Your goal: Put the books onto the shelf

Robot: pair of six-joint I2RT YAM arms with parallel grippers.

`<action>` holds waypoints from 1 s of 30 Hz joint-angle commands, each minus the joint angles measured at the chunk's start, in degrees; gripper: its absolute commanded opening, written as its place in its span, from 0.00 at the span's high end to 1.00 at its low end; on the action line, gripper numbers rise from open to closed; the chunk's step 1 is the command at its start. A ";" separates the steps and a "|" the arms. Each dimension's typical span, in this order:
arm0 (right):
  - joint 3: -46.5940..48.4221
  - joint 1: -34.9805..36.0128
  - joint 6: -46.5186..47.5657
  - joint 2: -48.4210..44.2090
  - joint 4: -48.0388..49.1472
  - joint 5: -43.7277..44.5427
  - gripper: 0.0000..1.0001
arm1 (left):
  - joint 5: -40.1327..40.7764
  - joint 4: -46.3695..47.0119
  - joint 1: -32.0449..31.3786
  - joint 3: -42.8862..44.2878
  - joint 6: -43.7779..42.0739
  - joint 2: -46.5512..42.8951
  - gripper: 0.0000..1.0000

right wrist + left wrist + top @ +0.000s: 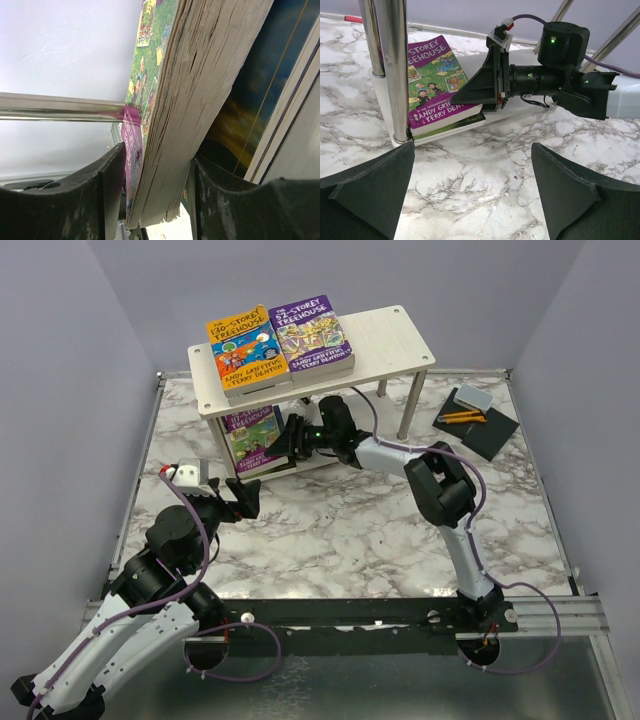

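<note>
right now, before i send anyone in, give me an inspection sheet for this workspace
surface: marble-pattern table, no spills seen
job's things: shelf holds an orange book and a purple book on top; a Treehouse book lies on another on the lower tier
clutter: black pad with pencils and eraser, rear right
grippers: left gripper open, empty, hovering over the table; right gripper straddles the lower Treehouse book's edge, grip or gap unclear
cables: purple cables run along both arms, one loops by the left base
surroundings: plain grey walls, metal rail at the near edge
</note>
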State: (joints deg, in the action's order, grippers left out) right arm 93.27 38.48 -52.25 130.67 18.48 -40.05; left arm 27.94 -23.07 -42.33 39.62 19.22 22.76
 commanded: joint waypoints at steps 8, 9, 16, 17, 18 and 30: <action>-1.29 1.08 8.60 -7.45 -13.59 13.15 0.39 | 0.97 -0.13 0.38 -0.14 -0.70 -0.58 0.01; -1.60 1.06 8.64 -7.93 -13.89 14.00 0.38 | 0.90 -0.13 0.40 -0.15 -0.70 -0.61 0.01; -4.19 1.07 9.14 -11.06 -15.72 21.65 0.34 | 0.66 -0.13 0.69 -0.11 -0.64 -0.68 0.01; -4.73 1.09 9.03 -11.50 -15.49 22.77 0.34 | 0.68 -0.13 0.75 -0.12 -0.64 -0.70 0.01; -5.36 1.07 8.87 -11.94 -15.15 23.96 0.34 | 0.64 -0.13 0.69 -0.08 -0.67 -0.68 0.01; -5.73 1.07 7.61 -13.40 -8.48 29.88 0.49 | 0.53 -0.18 0.75 -0.22 -0.74 -0.87 0.01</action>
State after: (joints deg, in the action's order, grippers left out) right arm 86.28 39.40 -44.99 118.41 7.27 -13.10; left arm 27.94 -23.07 -41.95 39.62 19.20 22.65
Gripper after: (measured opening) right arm 0.543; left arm 0.990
